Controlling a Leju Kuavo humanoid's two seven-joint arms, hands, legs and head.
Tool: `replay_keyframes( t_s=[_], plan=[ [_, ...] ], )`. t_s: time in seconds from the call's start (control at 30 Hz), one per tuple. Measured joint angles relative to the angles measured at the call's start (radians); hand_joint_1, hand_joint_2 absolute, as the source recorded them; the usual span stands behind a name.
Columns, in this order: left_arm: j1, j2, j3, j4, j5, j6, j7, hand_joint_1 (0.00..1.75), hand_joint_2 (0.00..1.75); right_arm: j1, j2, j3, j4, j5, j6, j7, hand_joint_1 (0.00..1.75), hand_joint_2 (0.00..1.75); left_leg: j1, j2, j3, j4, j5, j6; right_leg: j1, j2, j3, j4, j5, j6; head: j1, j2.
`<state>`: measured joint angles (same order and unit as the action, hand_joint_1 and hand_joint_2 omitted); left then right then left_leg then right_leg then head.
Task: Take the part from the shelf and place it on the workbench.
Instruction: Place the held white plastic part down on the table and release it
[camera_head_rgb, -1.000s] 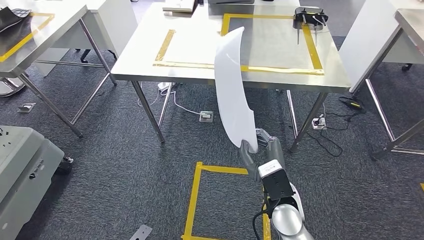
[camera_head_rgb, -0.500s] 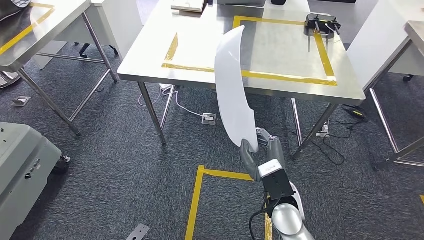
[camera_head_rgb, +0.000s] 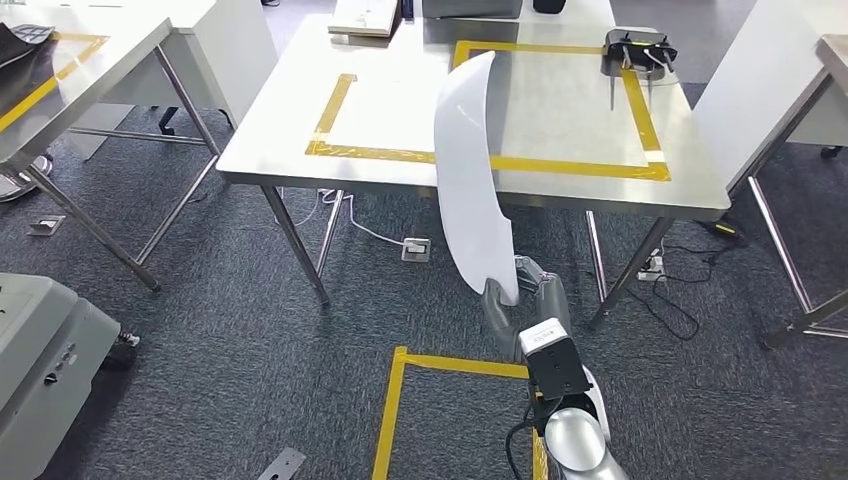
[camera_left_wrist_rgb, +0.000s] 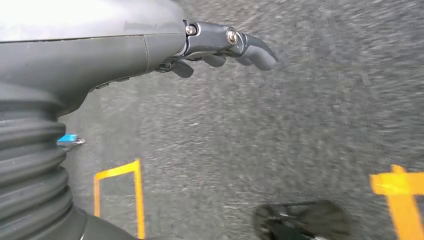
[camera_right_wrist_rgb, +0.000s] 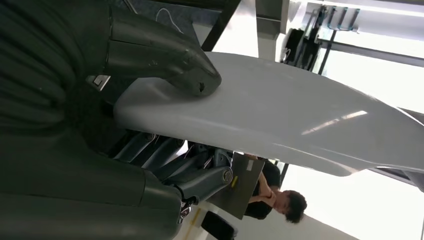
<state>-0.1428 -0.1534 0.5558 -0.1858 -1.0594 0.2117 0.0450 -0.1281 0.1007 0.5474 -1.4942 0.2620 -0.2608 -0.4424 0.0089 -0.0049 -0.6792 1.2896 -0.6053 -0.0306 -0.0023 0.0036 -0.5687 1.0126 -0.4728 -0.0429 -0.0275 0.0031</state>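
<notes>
The right hand (camera_head_rgb: 515, 300) grips the white part (camera_head_rgb: 470, 180) by its lower end, holding it upright, probably to clear the workbench (camera_head_rgb: 300, 130) edge at twelve o'clock. The left hand (camera_left_wrist_rgb: 220, 47) hangs empty, fingers loosely apart.

The workbench (camera_head_rgb: 400, 110) stands ahead, a steel table with a square of yellow tape (camera_head_rgb: 560, 165) marked on its top. In front of the workbench, the right hand (camera_head_rgb: 520, 300) grips the lower end of the part (camera_head_rgb: 470, 180), a long curved white panel held upright, its upper end overlapping the workbench's top. A black tool (camera_head_rgb: 632, 48) lies at the far right corner of the tape. A box (camera_head_rgb: 366, 16) sits on the workbench's far edge. On the grey carpet (camera_head_rgb: 220, 330) below the workbench, more yellow tape (camera_head_rgb: 392, 410) outlines a floor square.
</notes>
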Motion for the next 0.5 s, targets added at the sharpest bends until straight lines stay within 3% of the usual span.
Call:
replay_keyframes(
  t_s=[0.03,0.07,0.13,0.2,0.33,0.4,0.5],
  plan=[
    [0.002,0.001,0.000,0.000,0.000,0.000,0.001,0.00,1.75,0.002,0.000,0.000,0.000,0.000,0.000,0.001,1.75,1.75,0.001,0.000,-0.020,0.007,0.002,-0.002,-0.001,0.001,0.011,0.000,-0.009,0.001,0.000,0.000],
    [0.003,0.001,0.000,0.000,0.000,0.000,0.001,0.00,1.75,0.003,0.000,0.000,0.000,0.000,0.000,0.001,1.75,1.75,0.002,0.000,-0.024,-0.020,0.024,-0.004,-0.002,0.002,0.024,0.000,-0.019,0.003,0.000,0.000],
    [0.004,0.002,0.000,0.001,0.000,0.001,0.001,0.00,1.75,0.003,0.001,0.000,0.000,0.000,0.000,0.001,1.75,1.75,0.004,0.003,0.003,-0.142,0.115,-0.007,-0.004,0.003,0.052,0.001,-0.041,0.010,0.000,0.000],
    [0.003,0.002,0.000,0.002,0.001,0.001,0.001,0.00,1.75,0.002,0.002,0.000,-0.001,0.000,0.000,0.002,1.75,1.75,0.002,0.007,0.028,-0.233,0.170,0.003,-0.003,0.003,0.070,0.003,-0.062,0.022,-0.001,0.000],
    [0.003,0.002,0.000,0.001,0.001,0.001,0.001,0.00,1.75,0.001,0.004,0.000,-0.006,0.000,0.000,0.002,1.75,1.75,0.001,0.004,0.052,-0.254,0.167,0.036,-0.002,0.002,0.072,0.029,-0.068,0.046,-0.001,0.000],
    [0.002,0.002,0.000,0.001,0.002,0.001,0.001,0.00,1.75,-0.001,0.003,0.000,-0.008,0.000,0.000,0.002,1.75,1.75,0.003,0.001,0.069,-0.257,0.156,0.048,-0.004,0.001,0.015,0.121,-0.071,0.054,0.000,0.000],
    [0.003,0.003,0.000,0.001,0.002,0.002,0.001,0.00,1.75,0.001,0.003,0.000,-0.008,0.000,0.000,0.002,1.75,1.75,0.002,-0.001,0.096,-0.258,0.129,0.054,-0.004,0.001,-0.118,0.286,-0.135,0.060,0.001,0.000]
  ],
)
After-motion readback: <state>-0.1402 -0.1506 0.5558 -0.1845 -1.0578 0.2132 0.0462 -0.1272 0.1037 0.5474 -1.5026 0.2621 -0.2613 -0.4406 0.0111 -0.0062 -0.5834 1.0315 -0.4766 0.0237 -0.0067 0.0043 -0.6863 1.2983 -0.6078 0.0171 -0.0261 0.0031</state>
